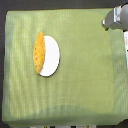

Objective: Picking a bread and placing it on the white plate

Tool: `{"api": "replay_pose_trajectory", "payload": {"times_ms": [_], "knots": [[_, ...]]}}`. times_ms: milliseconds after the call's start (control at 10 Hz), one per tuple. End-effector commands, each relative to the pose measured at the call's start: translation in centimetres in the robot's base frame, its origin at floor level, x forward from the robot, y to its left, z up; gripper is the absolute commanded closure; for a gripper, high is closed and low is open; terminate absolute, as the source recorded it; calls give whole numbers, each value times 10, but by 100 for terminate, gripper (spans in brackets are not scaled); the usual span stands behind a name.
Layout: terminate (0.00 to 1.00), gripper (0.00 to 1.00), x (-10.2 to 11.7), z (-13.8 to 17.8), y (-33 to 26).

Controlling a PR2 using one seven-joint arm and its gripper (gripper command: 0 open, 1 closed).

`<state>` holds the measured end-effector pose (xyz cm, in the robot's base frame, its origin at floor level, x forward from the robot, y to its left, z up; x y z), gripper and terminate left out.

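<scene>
The bread [38,51], a golden-orange pointed loaf, lies lengthwise on the left part of the white plate [52,59], overhanging its left rim. The plate sits on the green cloth in the left half of the exterior view. My gripper [108,21] shows at the top right corner, far from the bread and plate, with nothing visibly in it. It is blurred and partly cut off by the frame edge, so its fingers cannot be made out.
A green cloth [80,75] covers the whole table top. Dark floor borders it at the top and the left. Some small objects show at the bottom edge below the cloth.
</scene>
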<state>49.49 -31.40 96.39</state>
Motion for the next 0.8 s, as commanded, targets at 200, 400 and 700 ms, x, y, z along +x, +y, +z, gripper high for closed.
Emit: {"api": "replay_pose_trajectory", "payload": {"times_ms": [200,400,700], "knots": [[0,0,-18,-12,12],[0,0,-23,-20,33],[0,0,-39,-33,85]]}}
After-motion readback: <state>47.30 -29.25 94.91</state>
